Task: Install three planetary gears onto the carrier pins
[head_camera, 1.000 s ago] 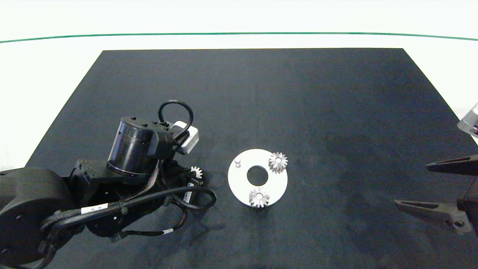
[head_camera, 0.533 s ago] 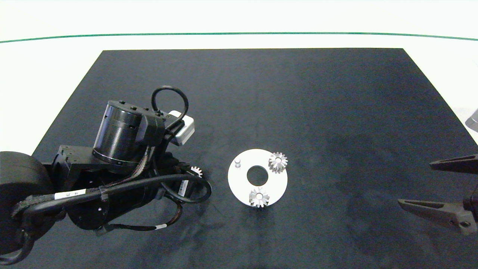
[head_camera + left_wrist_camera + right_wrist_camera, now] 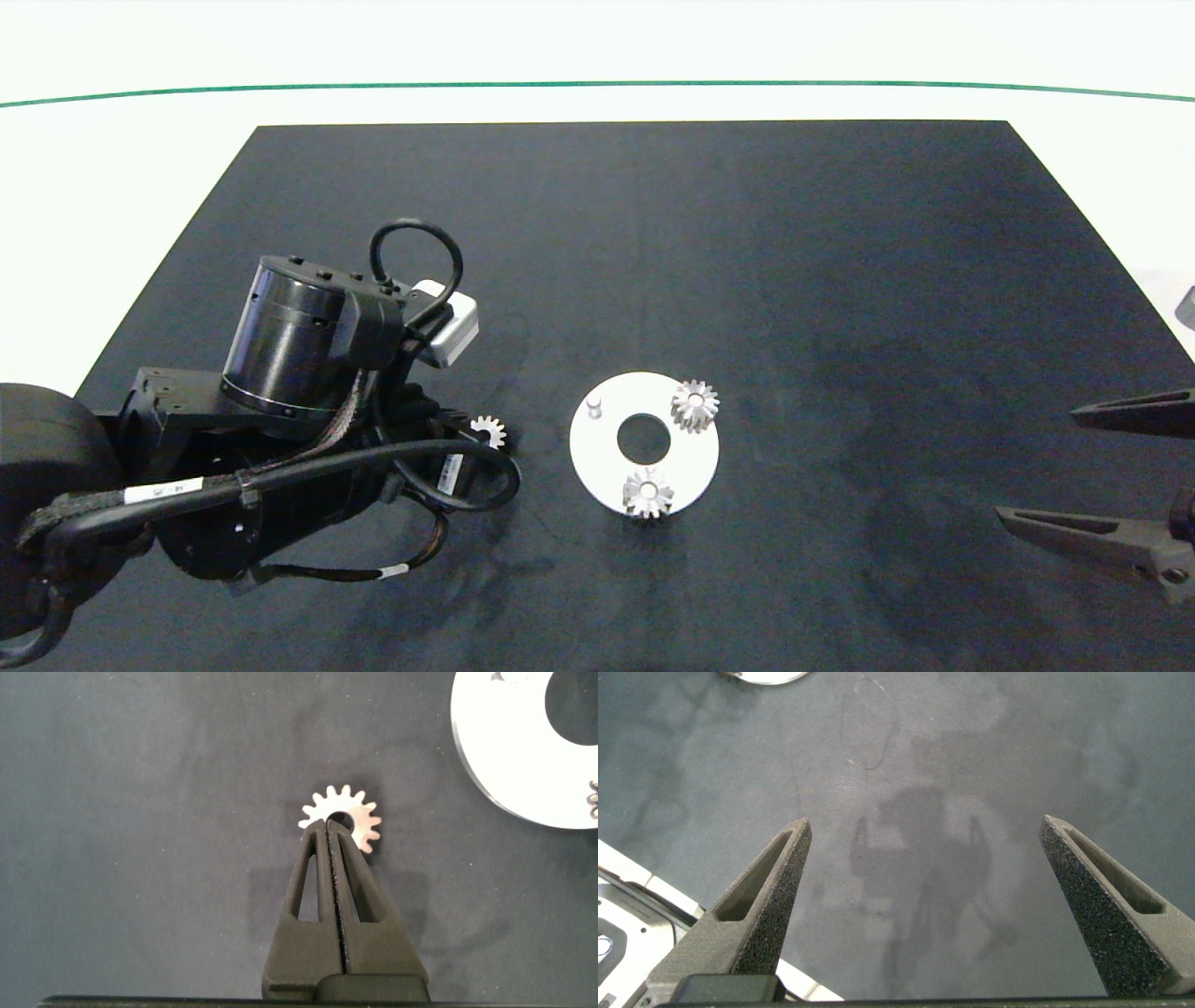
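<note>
Lying flat on surface (image 3: 840, 280), third gear (image 3: 342, 817) loose beneath shut, empty left pincer (image 3: 332, 840); free pin (image 3: 594, 405) on disc (image 3: 693, 459) sits just beyond. Right pincer (image 3: 924, 840) spread wide, parked far off.

No text can be read; the white cable labels (image 3: 163, 490) are too blurred.

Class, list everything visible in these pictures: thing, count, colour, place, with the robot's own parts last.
Mat: one, black, covering the white table.
Line: one, green, across the table's far side.
Disc: one, white, mid-mat.
Planetary gears: three, silvery; two on the disc, one on the mat beneath the left gripper.
Bare carrier pin: one, pale, on the disc.
Left gripper: dark, left of the disc, shut above the gear.
Right gripper: dark, open, at the mat's right edge.
</note>
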Controlling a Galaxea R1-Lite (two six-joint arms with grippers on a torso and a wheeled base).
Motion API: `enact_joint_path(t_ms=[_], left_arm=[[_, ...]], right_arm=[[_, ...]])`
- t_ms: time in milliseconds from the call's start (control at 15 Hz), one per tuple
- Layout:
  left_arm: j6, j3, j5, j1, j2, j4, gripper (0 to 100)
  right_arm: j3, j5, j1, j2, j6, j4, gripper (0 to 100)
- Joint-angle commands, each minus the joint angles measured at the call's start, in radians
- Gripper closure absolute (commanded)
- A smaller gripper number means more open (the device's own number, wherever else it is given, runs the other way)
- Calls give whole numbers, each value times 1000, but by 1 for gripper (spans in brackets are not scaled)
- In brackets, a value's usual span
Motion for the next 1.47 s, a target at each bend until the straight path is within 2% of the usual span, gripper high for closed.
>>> enact_joint_path(t_ms=[67,400,467,667,1000,1133,1200,1467], left_arm=[[3,2,3,15,-19,13,100],[-14,8,3,15,-31,16,100],[-14,14,3,15,-36,16,0],[-17,59,3,10,-59,16,0],[-22,43,3,7,-46,7,0],[-69,43,3,7,-37,11,0],[-80,46,3,9,-36,11,0],[-91,56,3,7,-37,13,0]], right_arm=[[0,-1,6,-4,-2,2,0],[-2,-1,6,-24,-3,2,0],[-2,-1,6,-24,-2,2,0],[-2,-1,14,-32,-3,3,0],[0,-1,14,-32,-3,3,0],[0,-1,14,-35,-3,3,0],[0,-1,14,-35,-3,3,0],[0,-1,14,-35,-3,3,0]])
